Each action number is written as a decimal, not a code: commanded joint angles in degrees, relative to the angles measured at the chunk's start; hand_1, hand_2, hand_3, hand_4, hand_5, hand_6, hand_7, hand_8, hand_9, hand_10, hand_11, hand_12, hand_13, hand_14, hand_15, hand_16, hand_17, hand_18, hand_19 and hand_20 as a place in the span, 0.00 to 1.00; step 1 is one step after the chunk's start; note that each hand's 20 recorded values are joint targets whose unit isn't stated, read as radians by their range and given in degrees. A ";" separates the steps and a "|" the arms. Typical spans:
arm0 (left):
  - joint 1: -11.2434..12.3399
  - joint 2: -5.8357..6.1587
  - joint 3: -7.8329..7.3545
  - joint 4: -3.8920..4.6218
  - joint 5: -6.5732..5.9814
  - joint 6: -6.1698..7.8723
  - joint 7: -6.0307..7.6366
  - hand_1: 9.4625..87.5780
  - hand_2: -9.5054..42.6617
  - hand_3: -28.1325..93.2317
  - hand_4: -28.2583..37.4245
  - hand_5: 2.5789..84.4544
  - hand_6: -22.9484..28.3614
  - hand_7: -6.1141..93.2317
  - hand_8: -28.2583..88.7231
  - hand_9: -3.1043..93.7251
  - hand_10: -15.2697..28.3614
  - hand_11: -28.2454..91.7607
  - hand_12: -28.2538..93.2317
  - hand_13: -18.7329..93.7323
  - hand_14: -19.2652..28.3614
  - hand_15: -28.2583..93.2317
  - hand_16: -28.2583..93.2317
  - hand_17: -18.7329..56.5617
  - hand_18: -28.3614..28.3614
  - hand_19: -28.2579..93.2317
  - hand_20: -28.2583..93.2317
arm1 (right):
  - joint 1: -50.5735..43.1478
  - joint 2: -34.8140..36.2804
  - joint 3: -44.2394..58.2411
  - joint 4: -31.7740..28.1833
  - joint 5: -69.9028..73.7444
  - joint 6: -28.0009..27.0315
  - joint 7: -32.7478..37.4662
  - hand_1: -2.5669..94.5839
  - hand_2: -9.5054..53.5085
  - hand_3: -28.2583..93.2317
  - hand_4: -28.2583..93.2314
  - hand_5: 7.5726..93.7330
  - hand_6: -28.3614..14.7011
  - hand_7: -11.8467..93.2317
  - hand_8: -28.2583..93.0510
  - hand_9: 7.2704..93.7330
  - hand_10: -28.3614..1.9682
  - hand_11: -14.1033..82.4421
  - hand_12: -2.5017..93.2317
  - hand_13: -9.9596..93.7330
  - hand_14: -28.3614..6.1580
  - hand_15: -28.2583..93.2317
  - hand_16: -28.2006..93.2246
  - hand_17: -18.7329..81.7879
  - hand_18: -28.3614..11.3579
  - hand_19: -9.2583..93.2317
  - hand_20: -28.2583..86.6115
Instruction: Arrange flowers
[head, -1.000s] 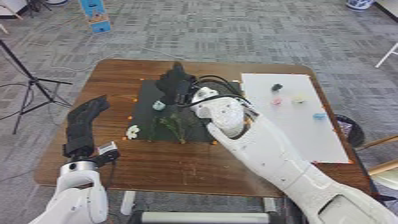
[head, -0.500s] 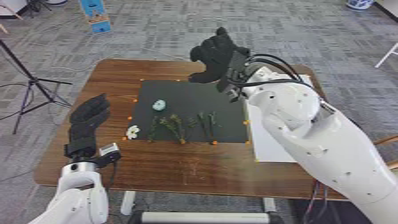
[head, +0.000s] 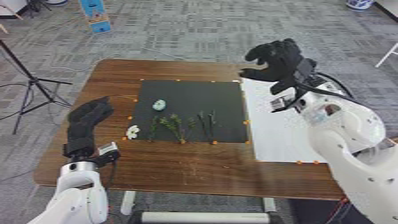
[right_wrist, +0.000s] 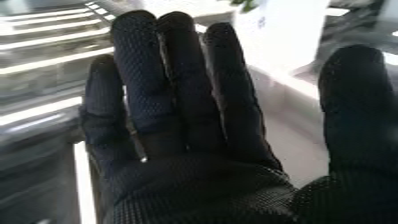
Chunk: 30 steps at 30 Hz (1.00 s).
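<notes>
The flowers seem to be at the picking-up part: the green stems (head: 176, 125), white flower (head: 132, 132) and small pale blue thing (head: 159, 105) lie on the dark mat (head: 200, 92). Next, the right hand (head: 280, 60) should come down and softly pinch one piece. It hangs up high near the white sheet (head: 275, 145), fingers straight, spread and holding nothing. The left hand (head: 89, 114) waits at the side, fingers bent and close together.
</notes>
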 joint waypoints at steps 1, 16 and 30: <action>9.79 -1.03 -15.23 -6.85 -0.53 -16.18 0.02 0.31 0.30 0.81 0.13 0.58 0.51 0.25 0.16 0.58 0.66 0.43 0.33 0.63 0.76 0.49 0.24 0.42 0.77 0.56 0.53 | -11.01 0.00 5.97 4.63 -4.59 9.18 3.76 0.31 0.12 0.75 0.11 0.60 0.61 0.29 0.17 0.70 0.42 0.39 0.30 0.67 0.31 0.66 0.51 0.42 0.10 0.75 0.76; 10.09 -0.93 -15.36 -6.99 0.95 -15.87 -0.55 0.31 0.30 0.81 0.13 0.59 0.51 0.25 0.17 0.59 0.66 0.43 0.33 0.62 0.76 0.50 0.23 0.41 0.77 0.55 0.52 | -21.82 4.43 16.47 12.56 -14.80 20.33 0.94 0.38 0.00 0.76 0.10 0.66 0.68 0.36 0.15 0.77 0.49 0.53 0.36 0.74 0.39 0.76 0.56 0.48 0.08 0.84 0.81; 10.83 -1.41 -14.42 -7.50 1.43 -15.38 -1.37 0.31 0.30 0.81 0.13 0.59 0.51 0.25 0.17 0.59 0.66 0.43 0.33 0.61 0.76 0.50 0.23 0.40 0.76 0.54 0.52 | -18.45 8.94 13.59 22.89 -20.11 20.54 -6.13 0.37 0.00 0.77 0.08 0.64 0.69 0.38 0.15 0.77 0.50 0.54 0.36 0.74 0.39 0.77 0.56 0.48 0.09 0.84 0.82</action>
